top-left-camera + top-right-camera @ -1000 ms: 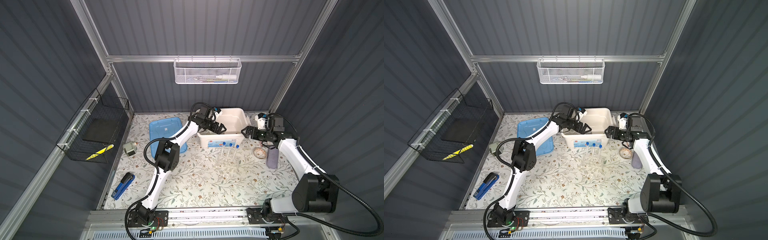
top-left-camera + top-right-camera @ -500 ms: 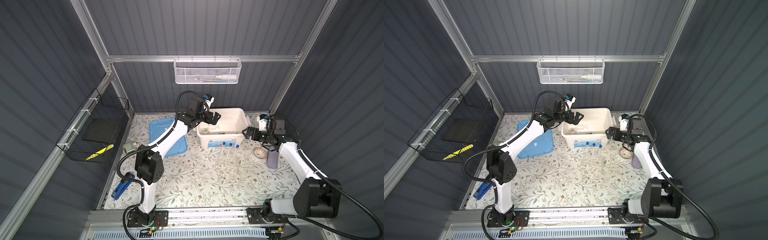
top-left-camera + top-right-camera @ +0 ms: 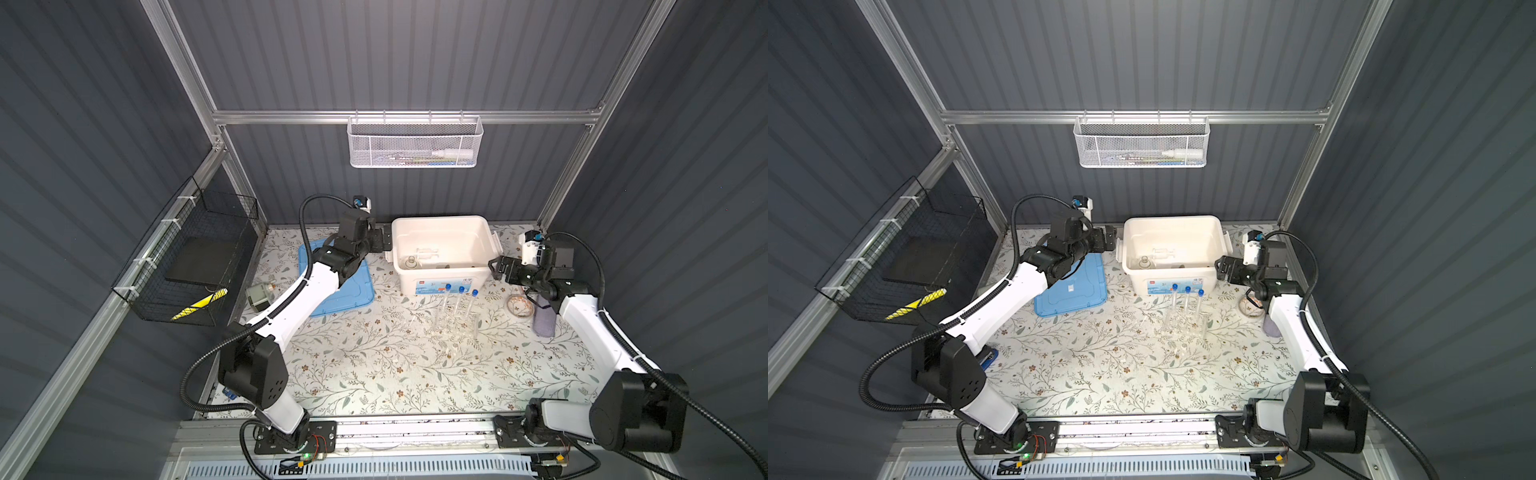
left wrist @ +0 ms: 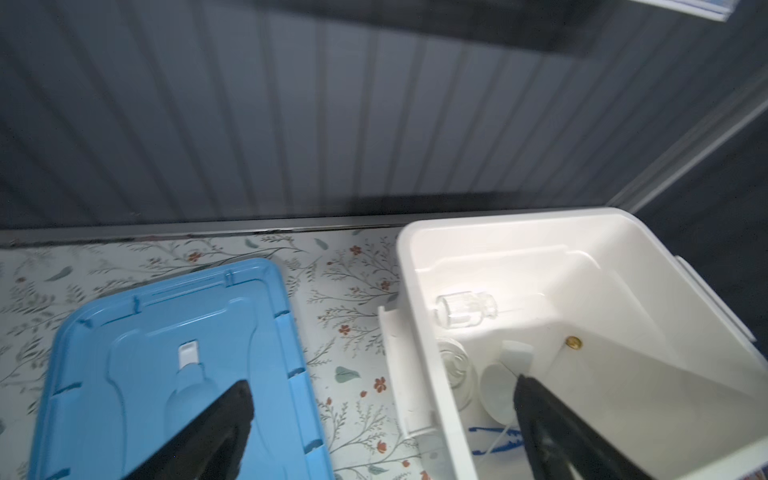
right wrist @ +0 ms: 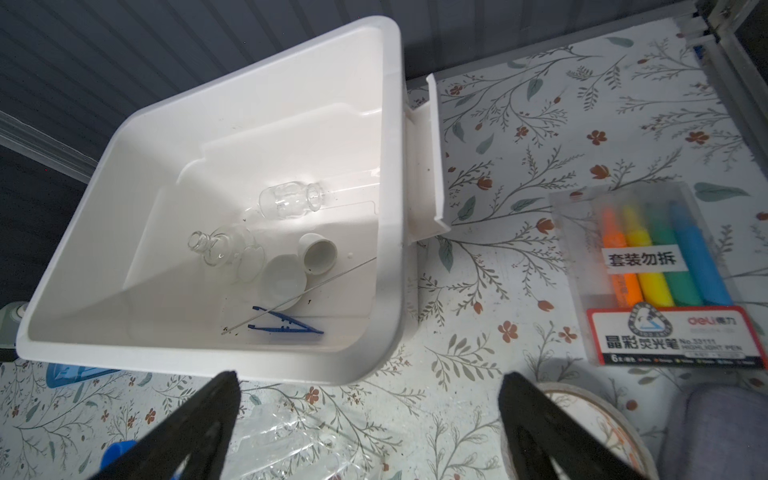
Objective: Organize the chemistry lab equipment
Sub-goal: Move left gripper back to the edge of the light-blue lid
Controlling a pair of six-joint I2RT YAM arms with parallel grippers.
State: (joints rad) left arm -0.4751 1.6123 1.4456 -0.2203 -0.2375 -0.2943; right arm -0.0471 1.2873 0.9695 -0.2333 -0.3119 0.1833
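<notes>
Right wrist view, contents of the white bin [image 5: 386, 174]: I am counting two small clear glass flasks [image 5: 291, 199], two small white dishes [image 5: 282, 282], the blue tweezers [image 5: 286, 326] and the thin rod [image 5: 299, 293], all lying on its floor.

Right fingers [image 5: 195, 428]: hovering spread wide and empty, just beside the bin's right wall.

Left fingers [image 4: 208, 436]: likewise released and gripping nothing, hanging just beside the bin's left wall, near the blue lid [image 4: 166, 353].

Three blue-capped test tubes [image 3: 459, 297] are standing in the clear rack [image 3: 453, 328] on the worktop [image 3: 374, 365]; the rack's outline is proving hard to make out.

Stapler [image 3: 990, 358]: hiding almost wholly behind the left arm.

Since a second ago, the left fingers are showing outside the bin instead of reaching into it. The right fingers are staying roughly put.
</notes>
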